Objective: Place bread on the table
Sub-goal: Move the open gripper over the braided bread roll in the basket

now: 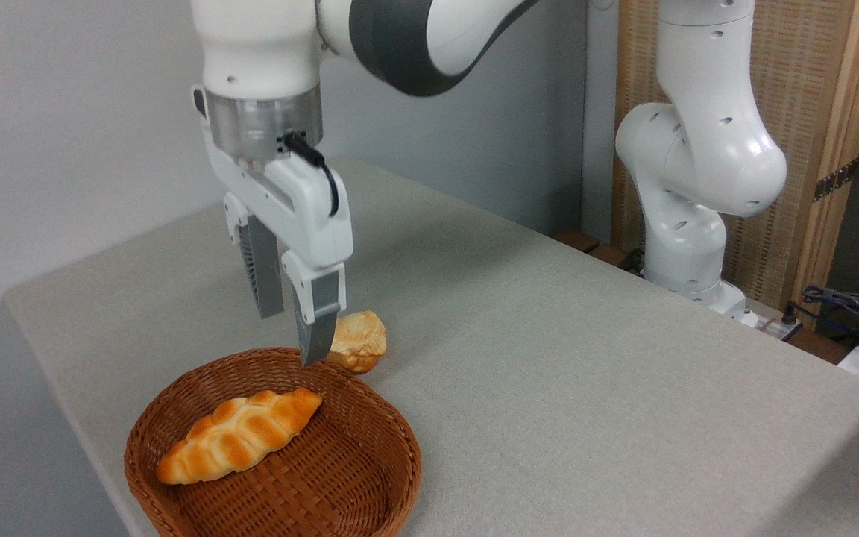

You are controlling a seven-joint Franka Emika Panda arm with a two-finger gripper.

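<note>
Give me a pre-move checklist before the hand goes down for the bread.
1. Hand open and empty: ok.
2. Bread lying loose in the basket, nothing on top: ok.
3. Hand directly over the bread: not ok, it hangs above the basket's far rim.
4. Fingers lined up across the loaf: cannot tell.
5. Small bun outside the basket, clear of the bread: ok.
6. Bare table free for the drop: ok.

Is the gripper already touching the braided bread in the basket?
Apart. The camera view shows the open gripper above the bread, with bare basket weave visible between the lowest fingertip and the loaf.
</note>
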